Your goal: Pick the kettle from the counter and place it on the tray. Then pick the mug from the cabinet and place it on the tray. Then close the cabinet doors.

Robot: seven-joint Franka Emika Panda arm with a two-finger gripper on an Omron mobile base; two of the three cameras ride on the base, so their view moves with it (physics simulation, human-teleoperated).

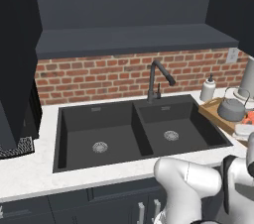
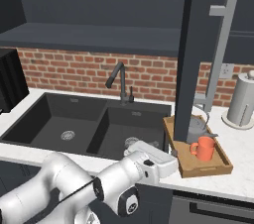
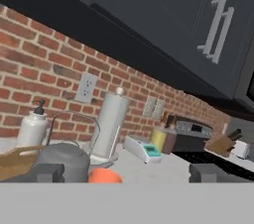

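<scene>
Your gripper point(image 3: 126, 172) stands spread to its widest with nothing between its fingertips point(image 3: 43, 172); the two dark tips show apart at the bottom of the hand view, looking over the counter toward the brick wall.

You can see the kettle point(image 2: 197, 128) sitting on the tray point(image 2: 218, 167), at the tray's back end near the wall, with the mug point(image 2: 203, 148) just in front of it toward the tray's front edge, handle turned toward the sink. The tray rests on the counter point(image 2: 243, 153) right beside the right rim of the black sink point(image 2: 84, 124). In the left base view the kettle point(image 1: 231, 109) and tray point(image 1: 214, 110) sit at the counter's right end.

One of the cabinet doors point(image 2: 191, 54) hangs swung out over the tray, its silver bar handle point(image 2: 218, 54) facing you, and it hides part of the kettle. Behind the tray stand a white soap bottle point(image 1: 208, 89) and a pale grey cylinder point(image 2: 242, 100) near the back wall.
</scene>
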